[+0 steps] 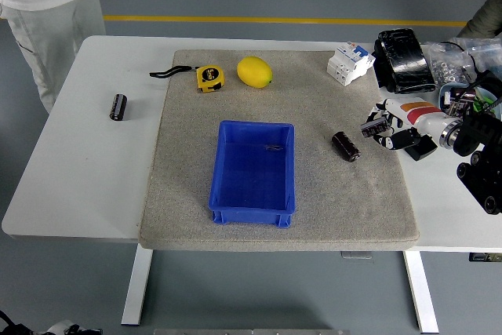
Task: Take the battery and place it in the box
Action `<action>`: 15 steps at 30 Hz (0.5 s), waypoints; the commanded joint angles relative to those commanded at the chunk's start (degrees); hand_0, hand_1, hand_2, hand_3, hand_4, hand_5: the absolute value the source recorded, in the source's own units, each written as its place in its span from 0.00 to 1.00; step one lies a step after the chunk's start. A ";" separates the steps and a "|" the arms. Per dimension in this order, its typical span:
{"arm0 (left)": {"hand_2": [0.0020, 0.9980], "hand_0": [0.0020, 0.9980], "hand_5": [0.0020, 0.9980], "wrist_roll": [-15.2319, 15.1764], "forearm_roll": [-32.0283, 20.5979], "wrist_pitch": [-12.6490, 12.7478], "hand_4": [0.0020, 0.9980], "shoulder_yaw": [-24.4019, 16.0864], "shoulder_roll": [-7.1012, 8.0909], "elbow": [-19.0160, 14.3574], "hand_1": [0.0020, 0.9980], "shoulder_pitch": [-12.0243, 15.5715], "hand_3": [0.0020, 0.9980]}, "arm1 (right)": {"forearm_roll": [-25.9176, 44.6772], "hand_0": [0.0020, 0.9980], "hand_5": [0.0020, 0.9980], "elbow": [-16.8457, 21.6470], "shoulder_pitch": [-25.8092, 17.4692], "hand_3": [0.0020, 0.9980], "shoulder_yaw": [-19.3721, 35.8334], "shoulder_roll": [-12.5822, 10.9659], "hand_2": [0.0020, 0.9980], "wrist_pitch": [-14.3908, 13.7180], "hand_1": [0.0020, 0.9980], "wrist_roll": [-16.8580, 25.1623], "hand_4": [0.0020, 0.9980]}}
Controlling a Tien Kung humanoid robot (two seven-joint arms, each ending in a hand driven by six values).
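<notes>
— Hand, right (383, 129): where, and in what state?
— Entering from the right edge, low over the right margin of the grey mat (188, 194); fingers curled, gripping a small dark cylinder. Left hand does not show.
— Items, far left to right, placed against that hand?
— Person in white clothing (47, 5), standing well to its left at the counter's far corner. White counter (70, 178). One dark cylinder (118, 107), well to the left, lying on bare counter off the mat. Yellow tape measure (209, 78) with black strap, left and beyond. Lemon (255, 71), just right of the tape measure, also beyond the hand.
— The box?
— Blue box (223, 194), open-topped, left and slightly nearer than the hand, on the mat.
— The battery?
— Battery (346, 147), dark cylinder lying on the mat, just left of the fingertips, apart from them, between hand and box.
— Beyond the hand?
— White circuit breaker (349, 63); black wrapped bundle (404, 60) to its right.
</notes>
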 joint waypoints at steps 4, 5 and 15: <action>0.71 0.75 0.53 -0.09 -0.46 0.06 0.61 0.30 -0.02 -0.04 0.70 -0.04 0.57 | -0.33 0.42 0.13 -0.58 -0.30 0.47 -0.66 0.15 0.48 0.60 0.44 -0.42 0.63; 0.71 0.75 0.53 -0.10 -0.56 0.06 0.61 0.38 -0.04 -0.06 0.70 -0.05 0.57 | -0.42 0.42 0.13 -0.64 -0.42 0.47 -0.84 0.20 0.48 0.72 0.44 -0.50 0.63; 0.71 0.75 0.53 -0.07 -0.46 0.05 0.61 0.35 0.01 -0.08 0.70 -0.22 0.57 | -0.47 0.45 0.13 -0.16 -0.24 0.47 -0.62 0.40 0.50 1.08 0.46 -0.27 0.63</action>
